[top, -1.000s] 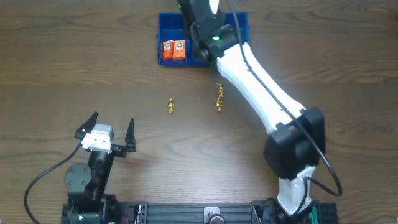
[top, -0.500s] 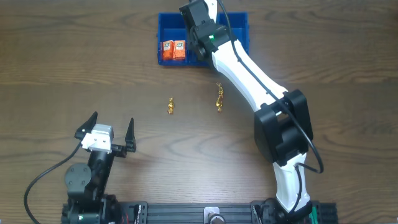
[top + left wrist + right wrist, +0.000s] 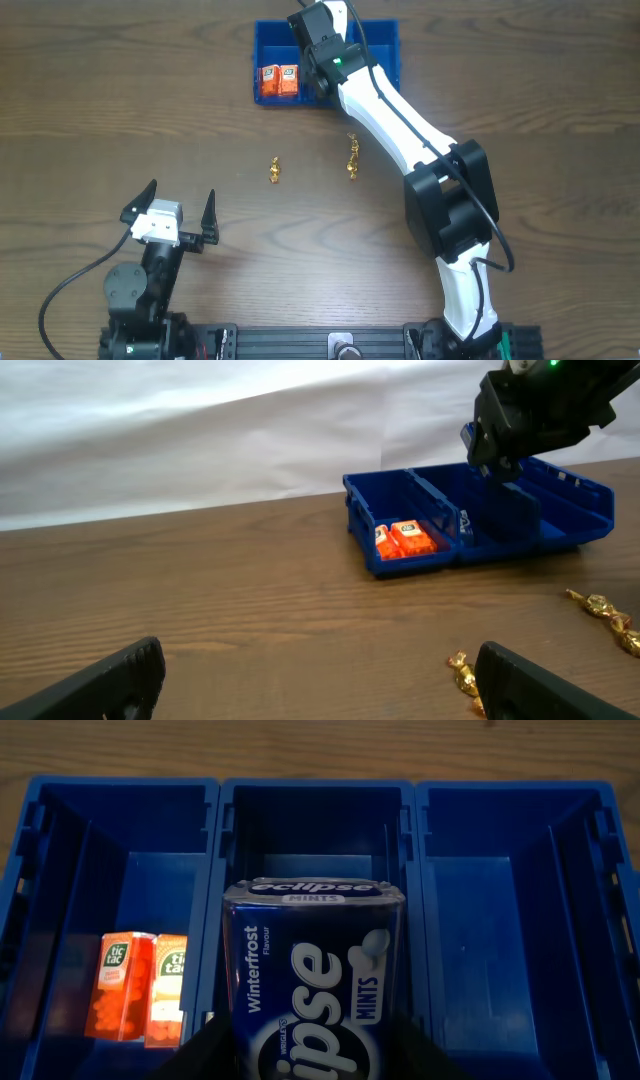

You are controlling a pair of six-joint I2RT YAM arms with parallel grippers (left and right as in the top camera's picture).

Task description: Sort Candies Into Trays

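Item: mint tin (image 3: 315, 985), dark blue, clamped upright by the right gripper (image 3: 312, 1058) and held over the middle compartment of the blue tray (image 3: 415, 795), at 12 o'clock on the table (image 3: 100, 100).
Orange boxes (image 3: 145, 988): two, in the tray's 9 o'clock compartment.
Gold sweets (image 3: 352, 157): loose near centre, unsorted.
Left gripper (image 3: 178, 205): spread wide, holding nothing, at 7 o'clock.
Hazard: if released off-centre, the tin could catch a divider wall and tip in among the orange boxes.

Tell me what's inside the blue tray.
Two orange boxes lie in the tray's left compartment. The held mint tin hides part of the middle compartment's floor.
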